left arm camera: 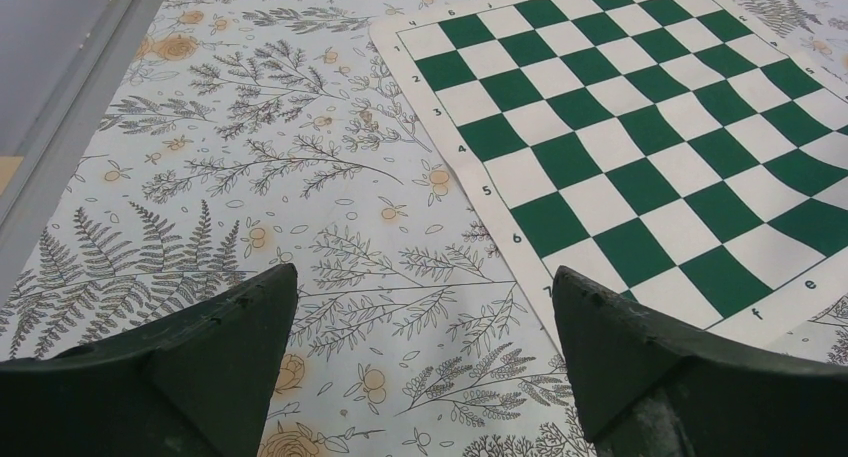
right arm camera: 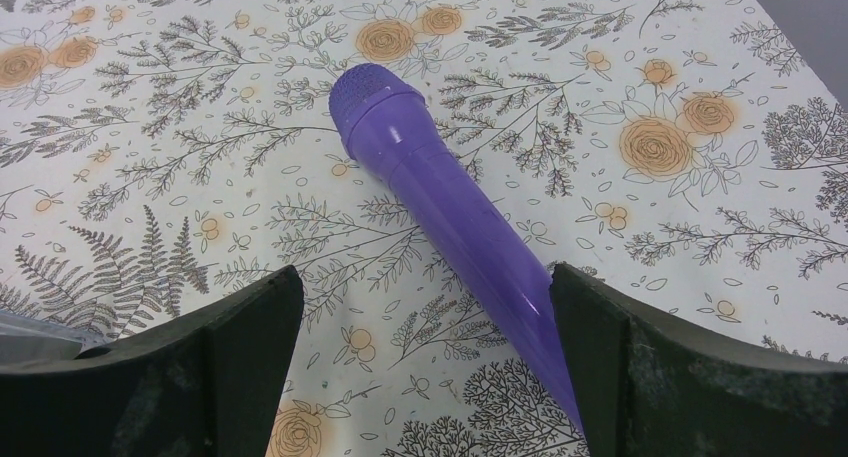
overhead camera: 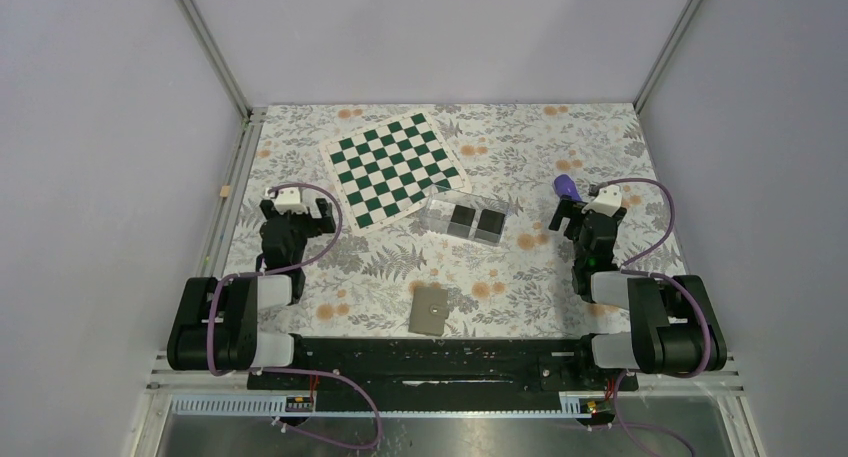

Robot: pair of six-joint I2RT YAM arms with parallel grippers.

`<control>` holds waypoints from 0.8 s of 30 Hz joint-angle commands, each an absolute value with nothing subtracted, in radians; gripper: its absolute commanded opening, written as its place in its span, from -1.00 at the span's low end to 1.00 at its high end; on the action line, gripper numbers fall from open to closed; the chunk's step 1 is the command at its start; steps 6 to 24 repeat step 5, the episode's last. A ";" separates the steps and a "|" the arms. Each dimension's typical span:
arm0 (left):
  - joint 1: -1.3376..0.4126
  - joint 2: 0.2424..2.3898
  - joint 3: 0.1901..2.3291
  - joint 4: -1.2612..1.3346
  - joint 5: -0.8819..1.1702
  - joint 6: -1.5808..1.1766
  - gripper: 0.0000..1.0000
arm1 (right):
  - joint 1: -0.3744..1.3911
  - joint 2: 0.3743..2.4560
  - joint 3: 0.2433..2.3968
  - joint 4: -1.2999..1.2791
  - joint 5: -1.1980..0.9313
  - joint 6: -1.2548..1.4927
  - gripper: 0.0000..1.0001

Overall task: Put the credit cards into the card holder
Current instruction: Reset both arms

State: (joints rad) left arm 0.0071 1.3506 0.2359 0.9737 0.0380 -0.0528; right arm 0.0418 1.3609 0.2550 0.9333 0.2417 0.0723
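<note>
While left end effector [overhead camera: 296,212] and right end effector [overhead camera: 588,217] sat spread, credit cards [overhead camera: 462,221] looked thin, slick; edge pinch advised.

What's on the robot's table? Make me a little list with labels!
card holder: clear box, mid-table, next to the chessboard
credit cards: two dark shapes inside it, probably these
wallet: taupe, closed, on the near side of the card holder
toy microphone: purple, lying by the right end effector
left end effector: open, empty, by the chessboard
right end effector: open, empty
</note>
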 commanded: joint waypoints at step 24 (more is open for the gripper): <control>0.006 1.347 0.264 1.015 0.051 -0.040 0.97 | 0.038 1.356 0.266 0.999 0.241 0.069 0.99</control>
